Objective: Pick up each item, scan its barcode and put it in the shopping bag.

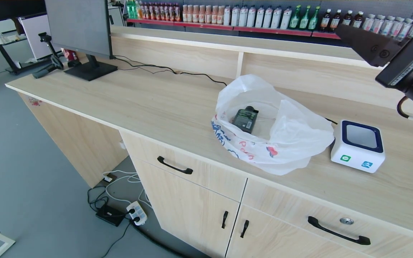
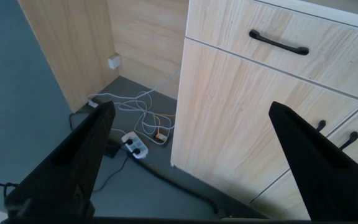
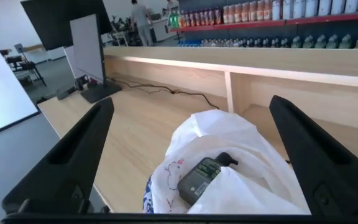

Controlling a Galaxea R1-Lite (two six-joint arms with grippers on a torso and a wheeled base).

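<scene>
In the head view a white printed plastic shopping bag (image 1: pixel 299 132) sits by the front edge of the pale wooden surface (image 1: pixel 138 104), with a dark green bottle inside it lying front to back and a white box scanner (image 1: pixel 359 145) just beside it toward the right end. In the left wrist view the left gripper (image 2: pixel 191 109) hangs below the surface facing the cabinet doors (image 2: pixel 229 124), spread wide and empty. In the right wrist view the right gripper (image 3: pixel 191 102), also wide apart and empty, is held up to the right of the bag with the bottle ahead, clearly the nearer arm.
</scene>
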